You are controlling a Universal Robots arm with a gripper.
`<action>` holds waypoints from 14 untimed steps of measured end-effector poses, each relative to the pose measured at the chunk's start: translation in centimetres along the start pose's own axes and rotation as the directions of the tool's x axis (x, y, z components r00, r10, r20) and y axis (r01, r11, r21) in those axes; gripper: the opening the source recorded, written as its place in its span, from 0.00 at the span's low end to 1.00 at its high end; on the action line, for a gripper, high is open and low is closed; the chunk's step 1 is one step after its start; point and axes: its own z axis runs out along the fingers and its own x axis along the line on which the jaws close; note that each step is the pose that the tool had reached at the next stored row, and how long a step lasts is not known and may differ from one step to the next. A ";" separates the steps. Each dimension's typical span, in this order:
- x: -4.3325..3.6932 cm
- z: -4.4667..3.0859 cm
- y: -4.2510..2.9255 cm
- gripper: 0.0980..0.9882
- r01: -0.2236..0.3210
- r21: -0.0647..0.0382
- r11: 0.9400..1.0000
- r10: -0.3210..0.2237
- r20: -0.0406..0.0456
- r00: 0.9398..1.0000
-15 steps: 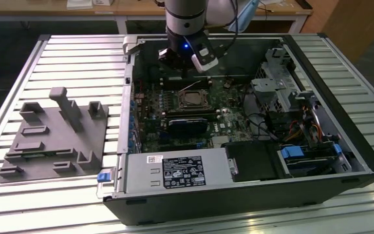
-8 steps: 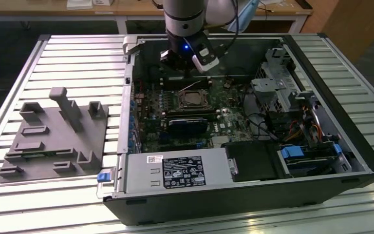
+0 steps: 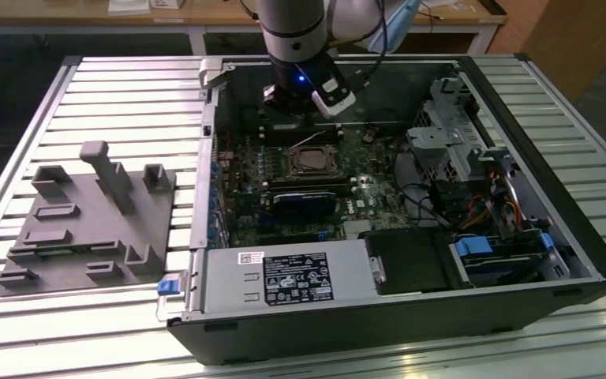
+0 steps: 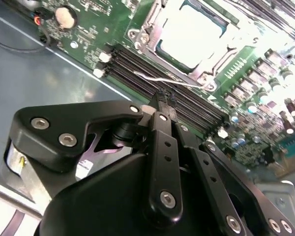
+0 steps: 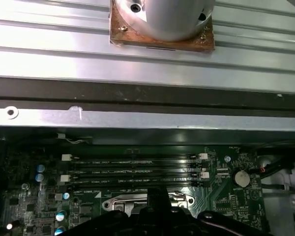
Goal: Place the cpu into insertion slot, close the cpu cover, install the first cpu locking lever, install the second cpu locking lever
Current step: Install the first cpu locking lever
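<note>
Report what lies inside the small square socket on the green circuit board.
A flat square chip with a pale silvery face lies in the metal-rimmed socket, with a thin silvery frame plate around its edges. Whatever lies beneath the chip is covered by it.

Can't see the whole chip (image 4: 189,29) in the second wrist view: cut by the picture's edge, bleached by glare; can't see most of the socket (image 5: 119,202) in the first wrist view, hidden behind the gripper (image 5: 157,199).

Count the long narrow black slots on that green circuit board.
4 long black slots, parallel, between the silvery metal cpu cover and the grey case wall; none seem hidden.
</note>
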 end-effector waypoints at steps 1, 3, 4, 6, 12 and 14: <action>0.04 0.08 -0.02 0.01 0.000 0.002 1.000 0.000 0.004 1.000; 0.09 0.29 -0.08 0.01 -0.004 0.005 1.000 0.004 0.011 1.000; 0.11 0.39 -0.11 0.01 -0.008 0.006 1.000 0.008 0.013 1.000; 0.15 0.57 -0.16 0.01 -0.031 0.011 0.999 0.030 0.019 0.999; 0.26 1.17 -0.32 0.01 -0.117 0.026 0.993 0.116 0.043 0.992; 0.30 1.40 -0.37 0.01 -0.123 0.027 0.992 0.121 0.044 0.992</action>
